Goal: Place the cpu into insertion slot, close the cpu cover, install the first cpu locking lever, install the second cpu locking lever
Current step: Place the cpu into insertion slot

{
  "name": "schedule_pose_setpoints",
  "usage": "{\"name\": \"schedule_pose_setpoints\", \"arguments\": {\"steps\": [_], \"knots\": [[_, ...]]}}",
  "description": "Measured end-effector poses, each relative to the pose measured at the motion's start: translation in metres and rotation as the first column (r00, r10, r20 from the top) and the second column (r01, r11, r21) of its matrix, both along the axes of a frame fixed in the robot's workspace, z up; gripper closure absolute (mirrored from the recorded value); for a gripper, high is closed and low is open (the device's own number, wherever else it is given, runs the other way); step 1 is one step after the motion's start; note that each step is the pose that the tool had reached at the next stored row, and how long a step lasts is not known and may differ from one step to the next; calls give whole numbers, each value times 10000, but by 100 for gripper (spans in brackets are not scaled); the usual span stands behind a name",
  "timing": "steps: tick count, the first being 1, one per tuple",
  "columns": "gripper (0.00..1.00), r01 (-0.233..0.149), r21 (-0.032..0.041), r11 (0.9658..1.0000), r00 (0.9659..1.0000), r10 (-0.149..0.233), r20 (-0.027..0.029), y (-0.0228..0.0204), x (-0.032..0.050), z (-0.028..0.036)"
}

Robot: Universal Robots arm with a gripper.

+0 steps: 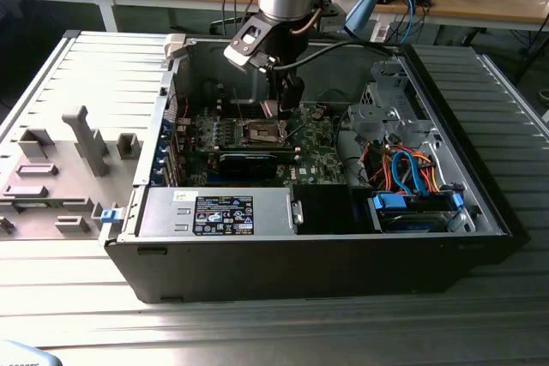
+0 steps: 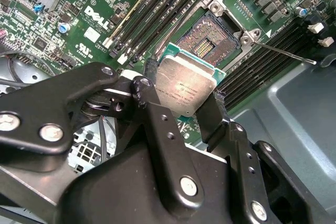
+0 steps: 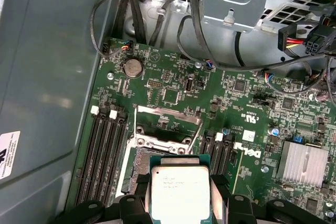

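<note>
We see the gripper point(image 1: 276, 111) reaching down into the open computer case point(image 1: 300, 267), which lies on its side on the ribbed metal worktop point(image 1: 283, 332). The arm comes in from above and hangs over the green motherboard point(image 1: 317, 156).

In both wrist views the black fingers point(image 2: 149, 103) are clenched on the cpu point(image 2: 185, 88), one on each of two opposite edges. Its dull silver top faces the cameras. The chip is held clear of the board and touches nothing but the fingers.

In the second wrist view the insertion slot point(image 2: 207, 38) lies just beside the cpu, bare, with its field of contacts showing. In the first wrist view the cpu point(image 3: 179, 192) hides part of the slot from us, so we cannot tell how high above it the chip hangs.

The cpu cover point(image 3: 168, 112), a thin silvery frame with a cut-out centre, is swung up off the slot on its hinge. A locking lever point(image 2: 286, 53), a thin metal rod, sticks out free from a corner of the socket frame and passes over the dark memory slots point(image 2: 252, 74).

More memory slots flank the socket on either side in the first wrist view. Farther off on the board sit a round coin cell point(image 3: 133, 67) and a finned silver heatsink point(image 3: 304, 163).
</note>
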State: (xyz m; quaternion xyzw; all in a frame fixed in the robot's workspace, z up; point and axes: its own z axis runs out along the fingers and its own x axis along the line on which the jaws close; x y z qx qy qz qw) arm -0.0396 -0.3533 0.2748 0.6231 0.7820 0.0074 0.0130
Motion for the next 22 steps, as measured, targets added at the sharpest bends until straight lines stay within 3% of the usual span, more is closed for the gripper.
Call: {"name": "schedule_pose_setpoints", "arguments": {"steps": [22], "knots": [[46, 519, -5, 9987, 9987, -519, 0, 0, 0, -21]]}}
